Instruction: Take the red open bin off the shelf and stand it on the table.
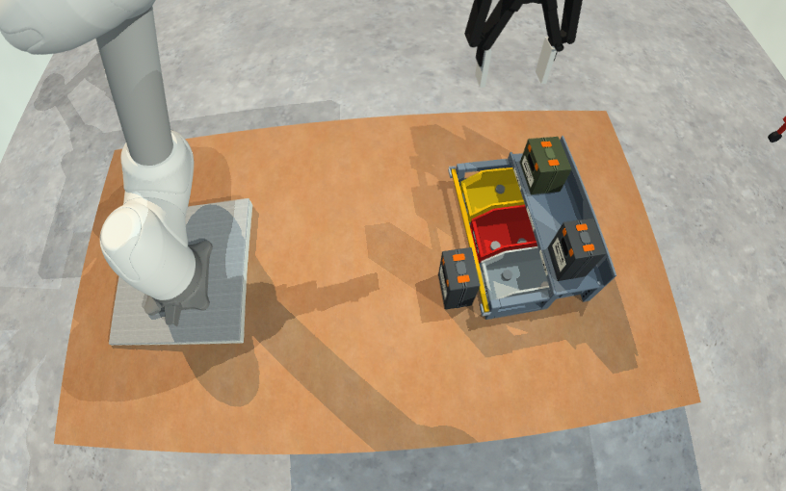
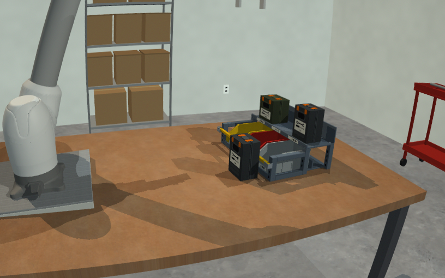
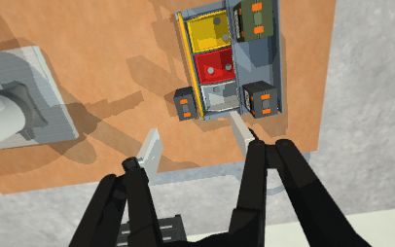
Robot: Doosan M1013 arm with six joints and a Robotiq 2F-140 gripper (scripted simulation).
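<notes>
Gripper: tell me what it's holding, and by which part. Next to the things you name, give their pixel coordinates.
Nothing is held. The pincer [image 1: 513,69] [image 3: 195,130] is open, with only air between its fingers; the red bin [image 1: 503,231] [image 2: 267,137] [image 3: 214,65] sits on the shelf [image 1: 556,213] [image 2: 329,131] [image 3: 258,52].

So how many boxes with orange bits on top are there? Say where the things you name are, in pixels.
3: a green box [image 1: 547,167] [image 2: 274,109] [image 3: 255,20] and a dark one [image 1: 577,251] [image 2: 308,124] [image 3: 261,100] on the shelf's upper level, another dark one [image 1: 458,280] [image 2: 244,157] [image 3: 185,104] beside the yellow rail [image 1: 468,231] [image 2: 224,132] [image 3: 190,65].

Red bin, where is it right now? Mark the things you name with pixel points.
In the top view the red bin [image 1: 503,226] [image 2: 266,137] [image 3: 214,62] sits right of centre on the shelf [image 1: 515,306] [image 2: 305,160] [image 3: 258,53], between the yellow bin [image 1: 492,193] [image 2: 251,127] [image 3: 201,36] and the grey bin [image 1: 524,276] [image 2: 282,149] [image 3: 221,101].
</notes>
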